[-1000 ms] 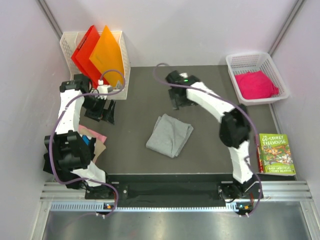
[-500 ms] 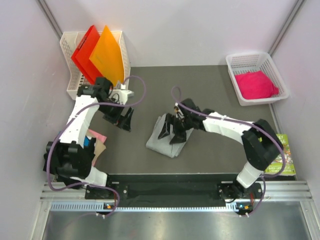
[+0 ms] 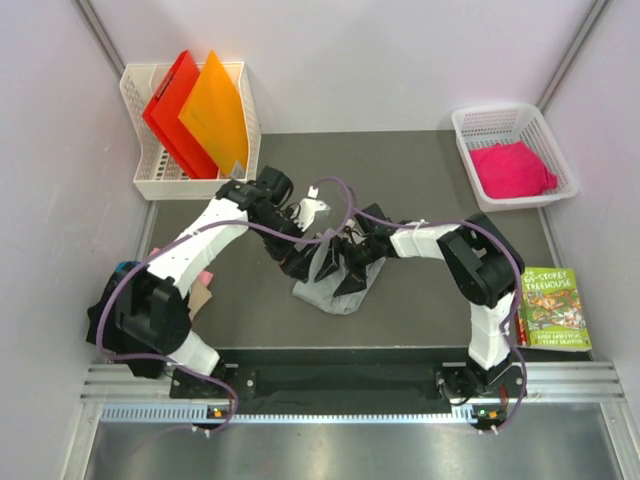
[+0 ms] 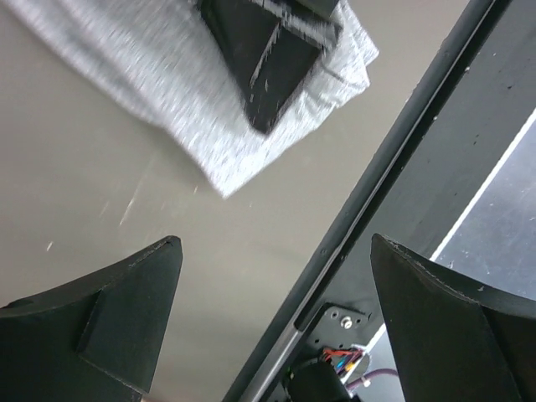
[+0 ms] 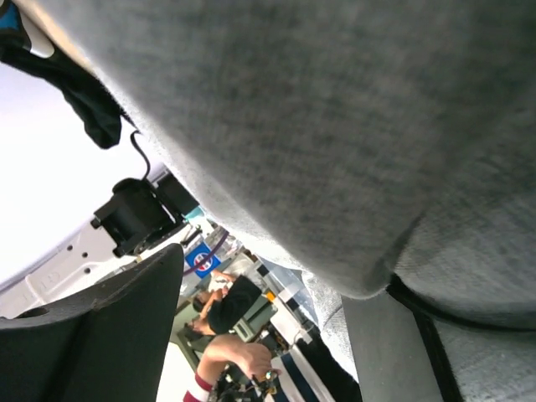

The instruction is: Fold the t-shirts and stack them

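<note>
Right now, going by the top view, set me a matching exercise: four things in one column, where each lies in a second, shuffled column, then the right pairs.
Things
1. grey t-shirt
2. pink t-shirt
3. orange folder
4. green book

Places
A. in the white basket, far right corner
B. on the right edge of the dark mat, near side
C. standing in the white rack, far left corner
D. middle of the dark mat

Pairs: 1-D, 2-A, 3-C, 4-B
</note>
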Controlling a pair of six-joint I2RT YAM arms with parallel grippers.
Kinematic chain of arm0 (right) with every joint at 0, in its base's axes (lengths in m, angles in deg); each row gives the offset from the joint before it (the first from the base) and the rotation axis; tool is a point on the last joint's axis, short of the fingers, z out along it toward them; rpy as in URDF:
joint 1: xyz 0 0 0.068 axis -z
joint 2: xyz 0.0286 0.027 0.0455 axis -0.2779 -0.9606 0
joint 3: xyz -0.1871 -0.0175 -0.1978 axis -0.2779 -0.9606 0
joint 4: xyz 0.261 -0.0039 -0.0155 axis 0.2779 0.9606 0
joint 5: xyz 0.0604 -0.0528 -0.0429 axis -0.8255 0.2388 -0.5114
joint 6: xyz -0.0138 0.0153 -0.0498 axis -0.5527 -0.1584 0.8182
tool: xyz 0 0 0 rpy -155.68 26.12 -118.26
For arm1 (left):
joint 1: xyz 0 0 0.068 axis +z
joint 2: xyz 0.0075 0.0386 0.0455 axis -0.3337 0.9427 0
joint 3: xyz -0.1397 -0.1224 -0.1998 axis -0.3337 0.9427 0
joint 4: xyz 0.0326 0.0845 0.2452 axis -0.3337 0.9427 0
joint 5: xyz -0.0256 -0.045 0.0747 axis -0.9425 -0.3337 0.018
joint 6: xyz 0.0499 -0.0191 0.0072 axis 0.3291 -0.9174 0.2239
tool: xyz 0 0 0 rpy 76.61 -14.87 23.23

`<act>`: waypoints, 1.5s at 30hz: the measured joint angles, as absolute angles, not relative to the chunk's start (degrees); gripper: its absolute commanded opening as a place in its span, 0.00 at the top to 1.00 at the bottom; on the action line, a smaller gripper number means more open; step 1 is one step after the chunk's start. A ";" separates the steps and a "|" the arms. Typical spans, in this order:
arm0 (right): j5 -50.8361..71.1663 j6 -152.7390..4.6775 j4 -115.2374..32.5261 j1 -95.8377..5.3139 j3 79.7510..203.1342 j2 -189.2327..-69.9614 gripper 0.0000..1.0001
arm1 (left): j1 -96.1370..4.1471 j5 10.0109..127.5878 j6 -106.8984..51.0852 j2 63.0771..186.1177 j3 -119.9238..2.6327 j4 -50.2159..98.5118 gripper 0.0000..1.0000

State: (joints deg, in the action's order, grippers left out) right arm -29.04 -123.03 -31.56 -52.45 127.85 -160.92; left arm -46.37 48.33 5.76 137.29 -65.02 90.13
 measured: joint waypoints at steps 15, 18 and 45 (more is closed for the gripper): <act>-28.48 -116.69 -20.63 -40.19 133.07 -148.17 0.22 | -47.02 43.96 2.33 142.90 -66.24 84.69 0.01; -27.03 -114.29 -18.44 -37.92 133.36 -148.28 0.25 | -47.02 44.05 1.26 142.90 -65.54 82.85 0.01; -23.43 -108.32 -4.13 -37.06 139.17 -164.65 0.39 | -56.69 46.93 -0.32 148.54 -60.67 77.32 0.01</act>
State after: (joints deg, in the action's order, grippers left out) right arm -23.43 -108.32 -4.13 -37.06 139.17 -164.65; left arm -56.69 46.93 -0.32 148.54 -60.67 77.32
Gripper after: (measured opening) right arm 0.618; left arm 0.991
